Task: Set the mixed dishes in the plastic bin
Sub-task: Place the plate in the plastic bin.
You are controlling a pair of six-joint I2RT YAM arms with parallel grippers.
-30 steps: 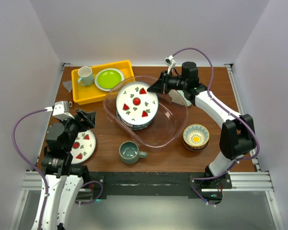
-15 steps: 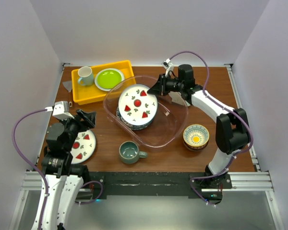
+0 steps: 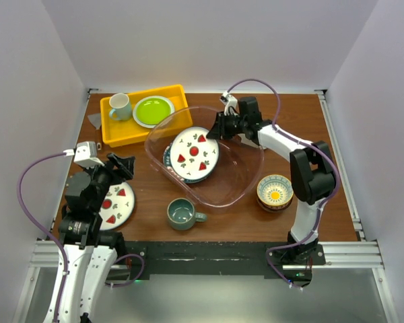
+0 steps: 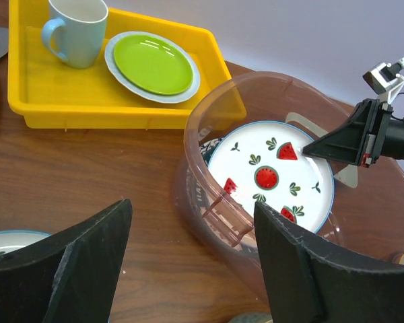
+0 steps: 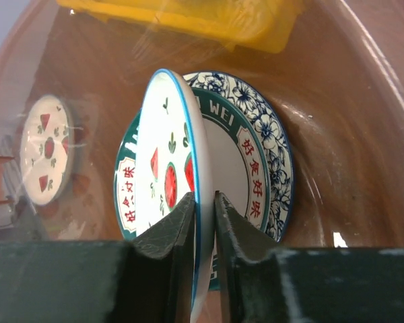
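Observation:
The plastic bin (image 3: pixel 241 173) stands mid-table, clear and pink-tinted. Inside it my right gripper (image 3: pixel 216 128) is shut on the rim of a white plate (image 3: pixel 194 152) with red watermelon marks, tilted over a stack of patterned dishes (image 5: pixel 259 158). The right wrist view shows the plate (image 5: pixel 163 168) edge-on, pinched between the fingers of that gripper (image 5: pixel 203 202). My left gripper (image 3: pixel 123 165) hangs open and empty at the table's left, above a second watermelon plate (image 3: pixel 116 206). A grey-green mug (image 3: pixel 182 214) sits in front of the bin. A yellow-inside bowl (image 3: pixel 275 191) sits to its right.
A yellow tray (image 3: pixel 116 133) at the back left holds a pale mug (image 3: pixel 120 105) and a lime-green plate (image 3: pixel 153 110). In the left wrist view the bin's near wall (image 4: pixel 212 215) is just ahead of the open fingers.
My right gripper has moved left and down with the plate, bringing it lower and flatter over the stack in the bin. The left arm has not moved.

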